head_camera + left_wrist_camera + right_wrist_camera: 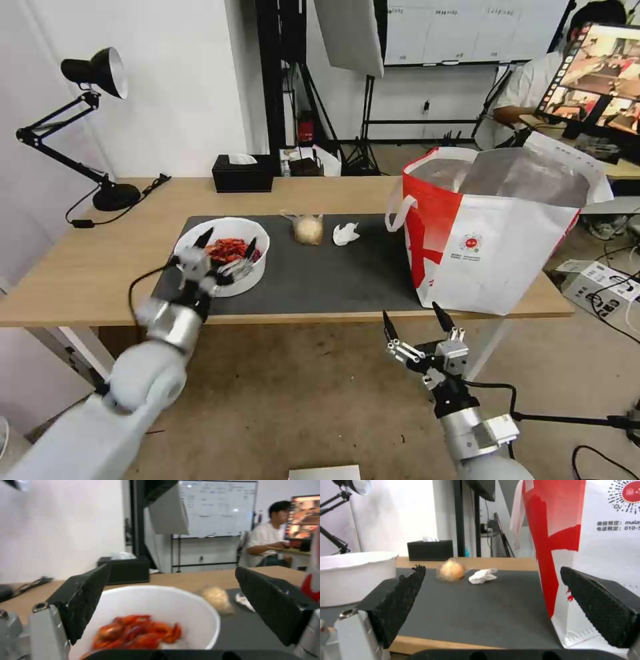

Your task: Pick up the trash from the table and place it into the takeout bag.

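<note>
A white round bowl (257, 275) of red crayfish shells (227, 250) sits at the left end of the dark mat (320, 277) on the table (80, 273). My left gripper (227, 243) is open, its fingers (83, 602) straddling the bowl's (160, 602) near rim without touching it. A small beige knotted bag (308, 229) and a crumpled white tissue (345, 233) lie mid-mat. The takeout bag (493, 233) stands open at the table's right end. My right gripper (411, 315) is open just in front of the table's front edge, near the takeout bag (606, 555).
A black tissue box (243, 175) stands at the back of the table. A black desk lamp (100, 77) with its cable stands at the back left. A person sits at a desk behind the takeout bag. Cables and a box lie on the floor at right.
</note>
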### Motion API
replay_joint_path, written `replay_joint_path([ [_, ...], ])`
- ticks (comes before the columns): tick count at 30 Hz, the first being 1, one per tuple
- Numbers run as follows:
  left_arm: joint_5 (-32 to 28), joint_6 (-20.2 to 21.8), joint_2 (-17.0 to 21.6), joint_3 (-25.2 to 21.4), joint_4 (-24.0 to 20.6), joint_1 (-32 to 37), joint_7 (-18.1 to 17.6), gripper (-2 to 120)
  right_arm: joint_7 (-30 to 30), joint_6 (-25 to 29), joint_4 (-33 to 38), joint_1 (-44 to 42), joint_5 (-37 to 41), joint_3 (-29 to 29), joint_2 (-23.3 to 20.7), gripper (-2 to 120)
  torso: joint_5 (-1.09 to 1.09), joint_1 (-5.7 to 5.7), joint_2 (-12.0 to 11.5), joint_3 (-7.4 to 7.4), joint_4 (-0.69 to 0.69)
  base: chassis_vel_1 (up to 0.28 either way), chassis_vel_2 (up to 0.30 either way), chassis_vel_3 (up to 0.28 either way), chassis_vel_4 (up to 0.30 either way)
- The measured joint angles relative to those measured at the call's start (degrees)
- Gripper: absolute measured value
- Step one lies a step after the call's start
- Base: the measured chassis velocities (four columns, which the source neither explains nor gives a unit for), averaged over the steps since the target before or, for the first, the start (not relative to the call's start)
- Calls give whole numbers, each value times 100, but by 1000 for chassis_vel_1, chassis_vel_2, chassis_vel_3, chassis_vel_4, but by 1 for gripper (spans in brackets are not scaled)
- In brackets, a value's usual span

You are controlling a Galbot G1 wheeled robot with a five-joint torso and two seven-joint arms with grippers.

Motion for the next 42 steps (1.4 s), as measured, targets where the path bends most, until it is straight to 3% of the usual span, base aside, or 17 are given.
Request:
replay_joint_path([
  [4, 378, -83, -421, -638, -280, 800, 50, 100, 0, -88, -50, 101, 108, -30, 5, 100, 0, 0, 0, 0, 1, 0, 0, 0, 0],
  [7, 574, -142, -634, -793, -333, 1190, 52, 100, 0, -116, -57, 46, 177, 20, 70, 100, 1, 0, -1, 0, 4, 0, 0, 0, 0],
  [11, 793, -142, -717, -752, -261, 1370, 71, 100, 1, -130, 8, -147, 211, 165, 212, 100, -1, 0, -1, 0, -6, 0, 0, 0, 0],
  [15, 911, -131, -869, -877, -230, 1669, 123, 100, -41, -183, -101, -99, 239, 156, 216, 100, 0, 1, 0, 1, 2, 0, 0, 0, 0],
  [27, 1236, -184, -1201, -928, 6, 2040, 461, 100, -213, -210, -507, -73, 244, 132, 143, 100, 0, 1, -1, 1, 0, 0, 0, 0, 0],
  [42, 1264, -125, -1162, -811, -113, 1992, 463, 100, -215, -266, -517, 161, 305, 24, -64, 100, 0, 1, -1, 1, 0, 0, 0, 0, 0],
])
